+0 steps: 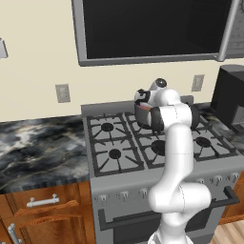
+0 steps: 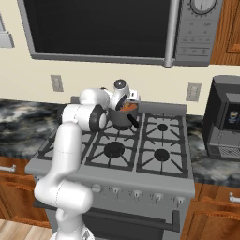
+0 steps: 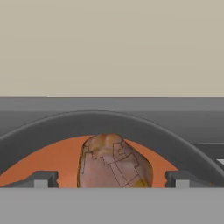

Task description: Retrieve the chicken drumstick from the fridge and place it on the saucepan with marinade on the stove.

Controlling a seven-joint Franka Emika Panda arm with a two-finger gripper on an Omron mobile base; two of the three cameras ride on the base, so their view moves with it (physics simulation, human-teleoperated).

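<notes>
We see the gripper [image 3: 112, 179] spread wide, gripping nothing; the chicken drumstick [image 3: 114, 162] sits in marinade [image 3: 57, 157] at six o'clock, its base cut off, the saucepan [image 2: 123, 117] half-hidden.

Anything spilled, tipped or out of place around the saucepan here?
Nothing stands out. The saucepan sits upright on a rear burner of the stove, the chicken drumstick rests in the marinade, and the gripper is open above it.

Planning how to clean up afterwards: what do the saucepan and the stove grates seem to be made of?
Saucepan: probably metal with a matte dark grey finish, judging by its smooth, thin curved rim. Stove grates: likely cast iron, black, dull and thick-barred. Being rendered, both are guesses.
</notes>
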